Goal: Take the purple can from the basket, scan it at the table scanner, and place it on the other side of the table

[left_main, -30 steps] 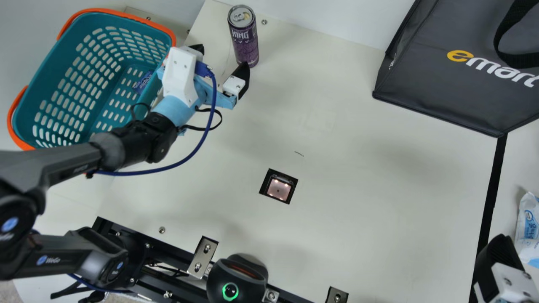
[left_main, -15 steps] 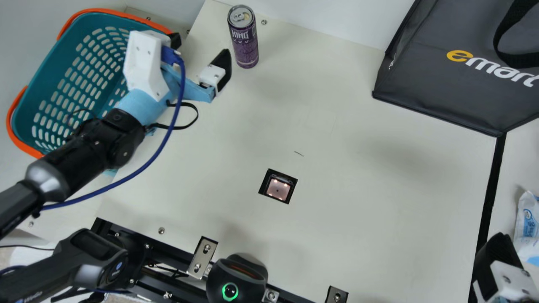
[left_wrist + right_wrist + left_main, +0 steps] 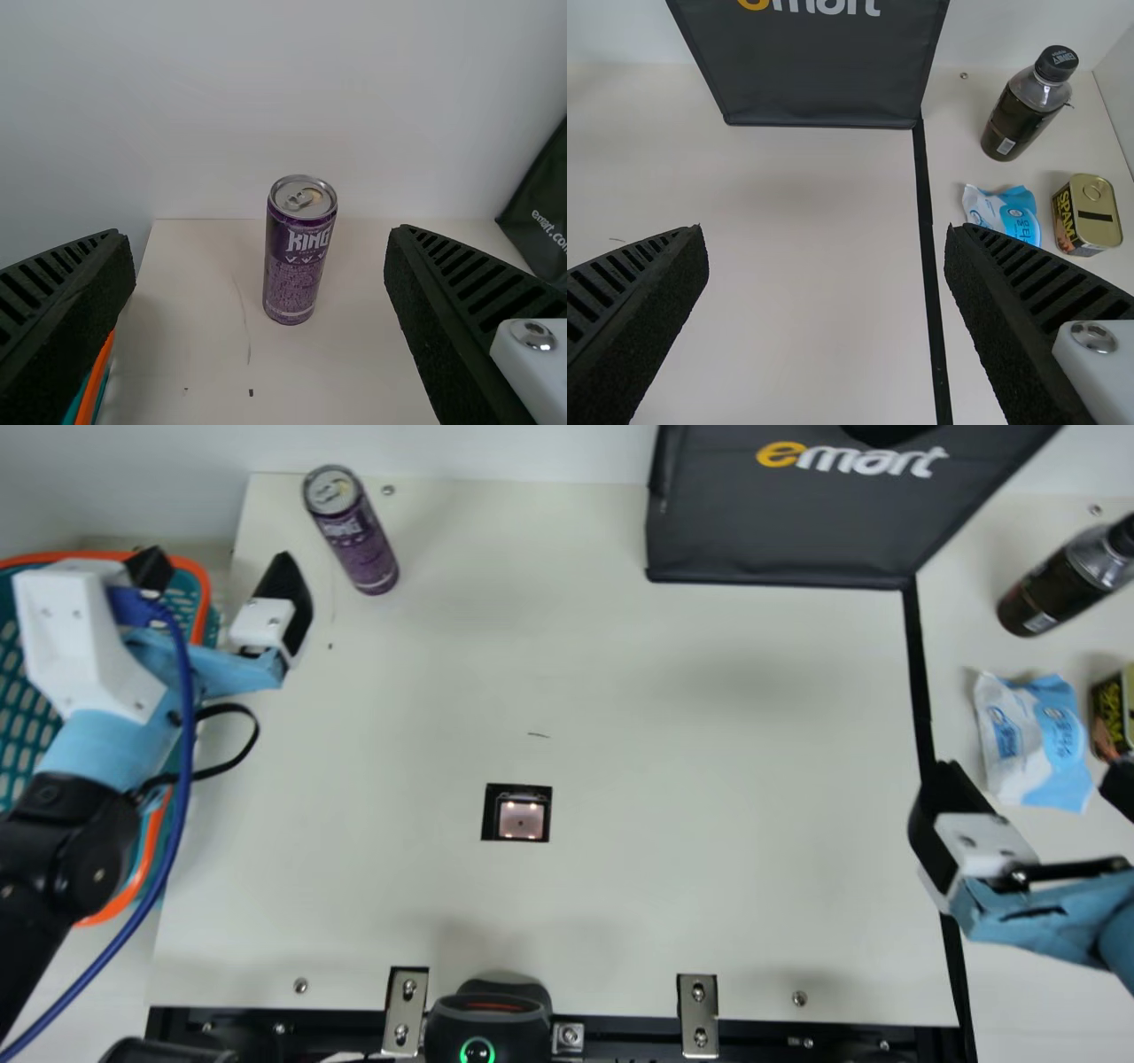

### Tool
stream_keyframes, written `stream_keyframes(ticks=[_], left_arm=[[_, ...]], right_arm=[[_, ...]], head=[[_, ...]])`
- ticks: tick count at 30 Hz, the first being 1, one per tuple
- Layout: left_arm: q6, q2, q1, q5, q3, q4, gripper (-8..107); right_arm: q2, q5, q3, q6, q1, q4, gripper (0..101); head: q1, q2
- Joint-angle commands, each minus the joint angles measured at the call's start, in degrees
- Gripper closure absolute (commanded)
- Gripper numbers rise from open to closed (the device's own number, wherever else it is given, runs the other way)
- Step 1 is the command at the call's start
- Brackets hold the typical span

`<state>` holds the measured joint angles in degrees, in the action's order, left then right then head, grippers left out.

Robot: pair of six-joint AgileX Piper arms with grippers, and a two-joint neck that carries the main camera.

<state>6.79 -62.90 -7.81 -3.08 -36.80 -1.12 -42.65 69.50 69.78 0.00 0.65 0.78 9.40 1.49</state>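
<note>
Tabletop (image 3: 673, 903), purple can (image 3: 359, 540) beyond left fingers (image 3: 285, 589)

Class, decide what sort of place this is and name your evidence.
Probably a mock store checkout on a lab bench: a scanner window set into the table, a shopping basket beside it, and a dark shopping bag.

The can (image 3: 359, 540) stands on the table (image 3: 673, 921) at far left, right of the basket (image 3: 202, 589); the bag (image 3: 780, 522) is far right of it. The scanner (image 3: 520, 817) sits nearer, between them. Right of the strip (image 3: 918, 673) are 3 things: bottle (image 3: 1054, 584) far, packet (image 3: 1032, 740) nearer, tin (image 3: 1110, 713) right of the packet.
</note>
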Motion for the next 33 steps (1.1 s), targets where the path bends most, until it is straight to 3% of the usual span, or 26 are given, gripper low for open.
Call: stream_keyframes(ticks=[1,16,33], left_arm=[[-0.6,0.3,0.0,2.5,-0.7,0.1,9],[-0.3,4.0,-2.7,23.0,-8.1,2.5,9],[-0.9,4.0,-2.2,23.4,-8.8,2.4,9]], right_arm=[[0.0,0.0,0.0,0.0,0.0,0.0,6],[0.0,0.0,0.0,0.0,0.0,0.0,6],[0.0,0.0,0.0,0.0,0.0,0.0,6]], head=[[-1.5,0.1],[-1.5,0.1],[-1.5,0.1]])
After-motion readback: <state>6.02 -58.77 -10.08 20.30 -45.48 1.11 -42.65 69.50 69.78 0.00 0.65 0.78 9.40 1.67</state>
